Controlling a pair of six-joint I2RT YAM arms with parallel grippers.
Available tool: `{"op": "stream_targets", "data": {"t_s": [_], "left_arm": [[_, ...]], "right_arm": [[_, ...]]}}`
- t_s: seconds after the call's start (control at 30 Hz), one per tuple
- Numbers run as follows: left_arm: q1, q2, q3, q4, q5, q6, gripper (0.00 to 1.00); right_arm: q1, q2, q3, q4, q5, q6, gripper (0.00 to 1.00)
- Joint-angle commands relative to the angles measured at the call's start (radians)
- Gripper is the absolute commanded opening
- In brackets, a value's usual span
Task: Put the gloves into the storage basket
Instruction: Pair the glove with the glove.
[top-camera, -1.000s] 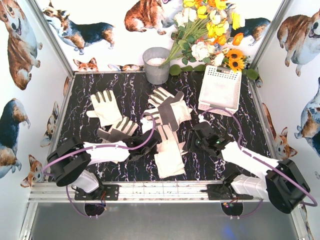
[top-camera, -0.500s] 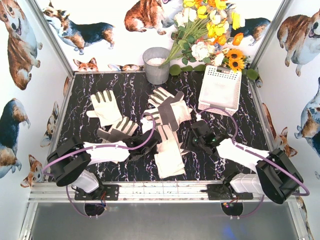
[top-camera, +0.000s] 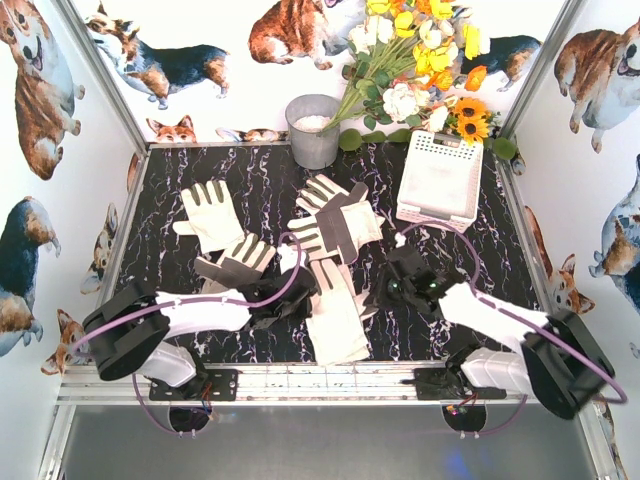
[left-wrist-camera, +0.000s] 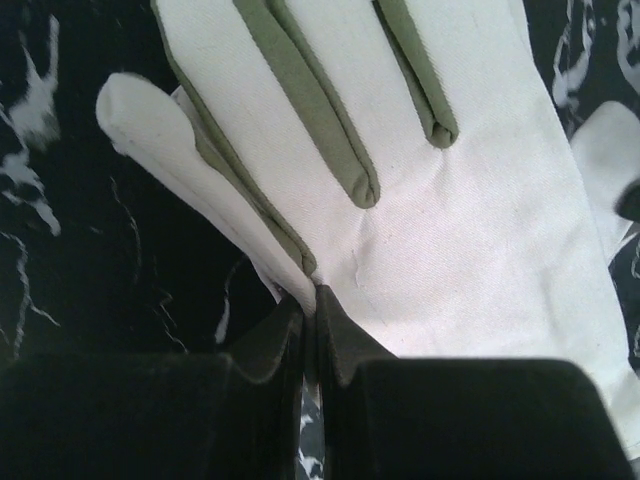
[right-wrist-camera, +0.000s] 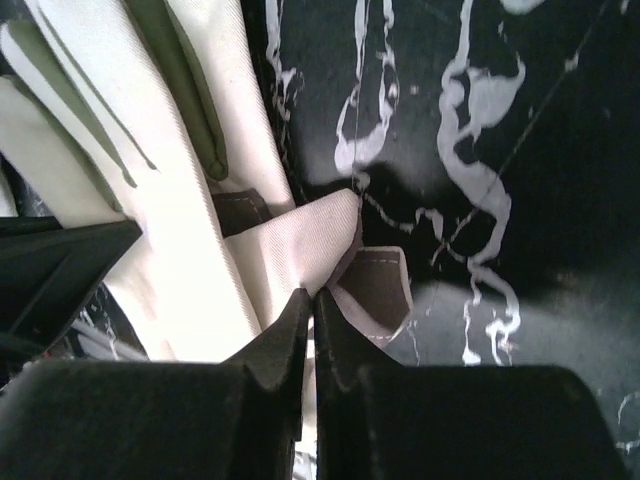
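Observation:
Several cream-white gloves with grey-brown patches lie on the black marbled table. One glove (top-camera: 336, 318) lies near the front centre, between my two grippers. My left gripper (top-camera: 297, 300) is shut on its left edge, pinching the fabric beside the thumb (left-wrist-camera: 312, 300), with the glove (left-wrist-camera: 450, 230) spread out beyond the fingertips. My right gripper (top-camera: 378, 292) is shut on a folded corner of that glove's right side (right-wrist-camera: 312, 295), the glove (right-wrist-camera: 180, 250) lying to its left. The white perforated storage basket (top-camera: 440, 180) stands at the back right, apart from both grippers.
Other gloves lie at the left (top-camera: 210, 212), the centre left (top-camera: 237, 262) and in an overlapping pile at the centre (top-camera: 338, 222). A grey metal bucket (top-camera: 313, 130) and a bunch of flowers (top-camera: 420, 60) stand at the back wall.
The held glove has slid a little toward the near edge. My left arm has drawn back left and nearer. The right gripper has shifted slightly toward the glove.

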Motion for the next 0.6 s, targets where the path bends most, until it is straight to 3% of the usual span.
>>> {"op": "stream_targets", "data": {"t_s": [0.0,0.3,0.57], "left_arm": [[-0.049,-0.052,-0.034,-0.031,0.024,-0.053,0.00],[-0.075,-0.109,0.034,-0.084,-0.013,-0.024,0.00],[-0.075,-0.107,0.010,-0.059,-0.048,0.008,0.00]], "right_arm": [[0.000,-0.135,-0.029,-0.084,-0.023,0.020,0.00],[0.000,-0.368,-0.024,-0.249,-0.053,0.032,0.00],[0.000,-0.414,-0.081,-0.270,-0.081,0.038,0.00]]}}
